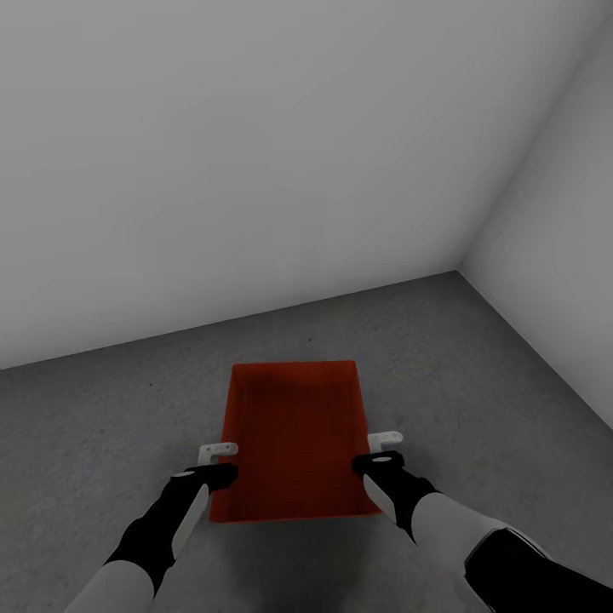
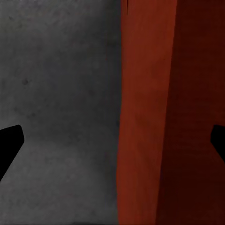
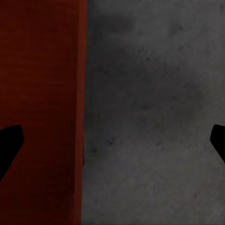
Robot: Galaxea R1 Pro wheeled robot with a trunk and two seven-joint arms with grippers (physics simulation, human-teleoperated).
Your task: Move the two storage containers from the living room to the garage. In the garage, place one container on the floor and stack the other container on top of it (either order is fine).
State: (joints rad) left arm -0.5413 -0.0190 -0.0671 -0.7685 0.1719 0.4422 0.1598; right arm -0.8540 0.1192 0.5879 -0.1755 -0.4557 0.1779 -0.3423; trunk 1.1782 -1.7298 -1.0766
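Note:
One orange-red storage container (image 1: 294, 443) sits open-top on the dark grey concrete floor (image 1: 102, 426) of the garage, close in front of me. My left gripper (image 1: 220, 460) is at its left long wall and my right gripper (image 1: 380, 451) at its right long wall. In the left wrist view that gripper (image 2: 115, 136) is open, and the bin's wall (image 2: 140, 117) stands between its dark fingers (image 2: 9, 145). My right gripper (image 3: 115, 136) is open the same way across the other wall (image 3: 42, 93). The second container is out of view.
Plain grey-white walls (image 1: 255, 153) meet in a corner (image 1: 460, 268) beyond the bin. Bare concrete lies on both sides of the container and up to the walls.

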